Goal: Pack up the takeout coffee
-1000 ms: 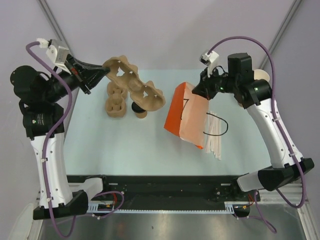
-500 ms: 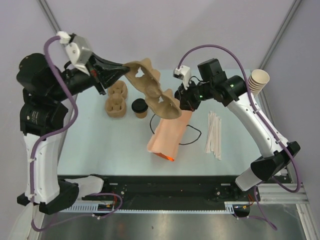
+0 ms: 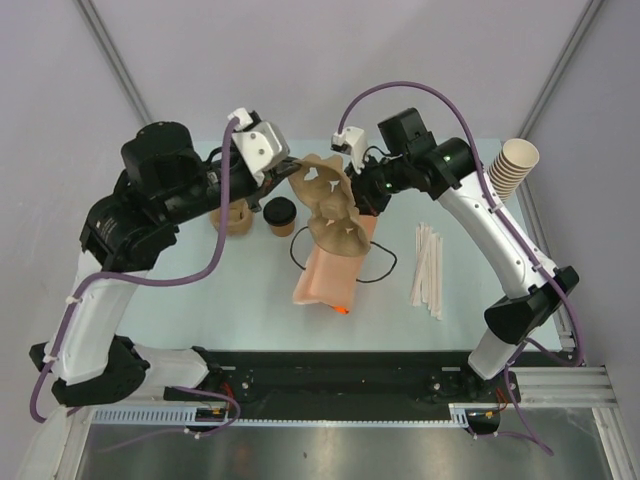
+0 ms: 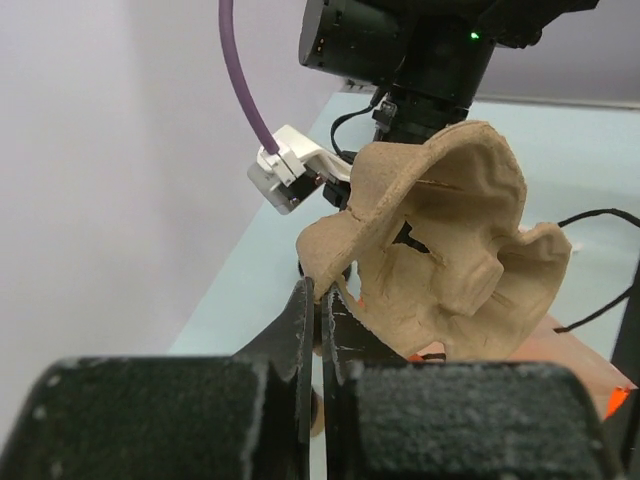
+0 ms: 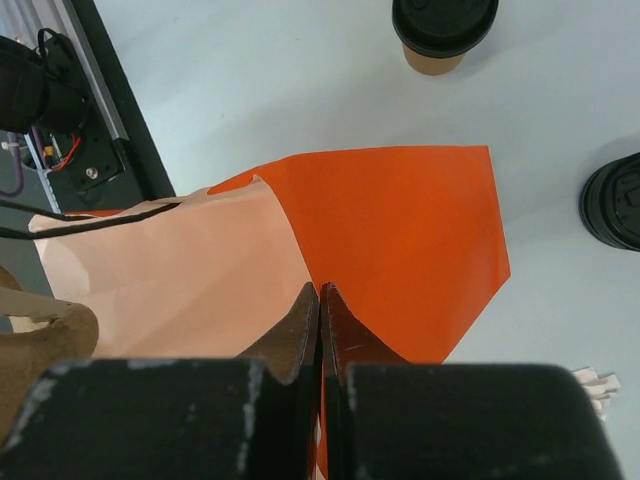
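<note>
Nothing is packed yet: the takeout coffee (image 3: 279,216), a small brown paper cup with a round black plastic lid, stands upright on the pale table (image 3: 250,310), just beside a stack of brown moulded-pulp trays (image 3: 230,215) and outside the orange paper bag (image 3: 325,278). The left jaws are pinched shut on the rim of a single brown moulded-pulp cup carrier (image 3: 330,205), which hangs in the air over the bag's upper end. The right jaws are closed tight on an edge of the bag, holding it up. As I judge it, seating the coffee in the carrier and getting both into the bag remain, which is most of the job.
</note>
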Tool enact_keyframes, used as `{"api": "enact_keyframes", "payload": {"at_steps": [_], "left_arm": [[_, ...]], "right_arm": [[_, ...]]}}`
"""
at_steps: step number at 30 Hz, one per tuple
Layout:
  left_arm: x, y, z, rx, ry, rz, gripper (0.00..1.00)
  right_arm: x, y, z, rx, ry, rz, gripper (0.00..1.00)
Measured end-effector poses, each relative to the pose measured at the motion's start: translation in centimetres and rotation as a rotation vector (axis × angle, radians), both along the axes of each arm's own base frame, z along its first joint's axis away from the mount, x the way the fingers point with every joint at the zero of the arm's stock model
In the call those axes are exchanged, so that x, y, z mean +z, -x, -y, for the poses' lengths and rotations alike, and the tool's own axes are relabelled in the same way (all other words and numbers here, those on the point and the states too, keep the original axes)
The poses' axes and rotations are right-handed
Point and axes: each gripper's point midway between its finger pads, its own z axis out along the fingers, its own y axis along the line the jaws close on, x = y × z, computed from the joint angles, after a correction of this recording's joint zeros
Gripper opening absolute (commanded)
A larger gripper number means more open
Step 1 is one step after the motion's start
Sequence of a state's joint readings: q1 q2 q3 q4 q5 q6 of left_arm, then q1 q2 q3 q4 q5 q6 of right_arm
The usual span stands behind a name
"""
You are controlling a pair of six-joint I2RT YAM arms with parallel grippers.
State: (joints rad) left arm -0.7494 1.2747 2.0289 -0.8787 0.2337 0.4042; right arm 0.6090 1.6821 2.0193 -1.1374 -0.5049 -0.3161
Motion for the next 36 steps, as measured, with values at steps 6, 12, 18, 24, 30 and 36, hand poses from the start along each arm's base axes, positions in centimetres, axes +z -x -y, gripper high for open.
{"api": "enact_keyframes", "payload": {"at_steps": [6, 12, 18, 24, 30, 36], "left_arm": [[-2.0, 0.4, 1.2, -0.006, -0.097, 0.043, 0.00], [-3.7, 0.8, 2.5, -0.007, -0.173, 0.071, 0.00], [-3.9, 1.6, 3.6, -0.016, -0.218, 0.156, 0.00], [-7.2, 0.2, 3.3, 0.034, -0.328, 0.198, 0.00], [-7.9, -0.4, 2.9, 0.056, -0.380, 0.232, 0.00], [-5.7, -0.3, 1.9, 0.073, -0.375, 0.283, 0.00]], "right_arm": [[0.0, 0.2, -0.2, 0.009, 0.005, -0.001, 0.00], [-0.2, -0.2, -0.2, -0.002, 0.015, 0.002, 0.00], [-0.4, -0.5, -0.2, -0.009, 0.020, 0.000, 0.00], [-0.4, -0.2, -0.4, 0.010, 0.011, -0.004, 0.00], [-0.2, 0.2, -0.7, 0.044, -0.003, -0.003, 0.00], [-0.2, 0.3, -0.8, 0.064, -0.004, 0.004, 0.00]]}}
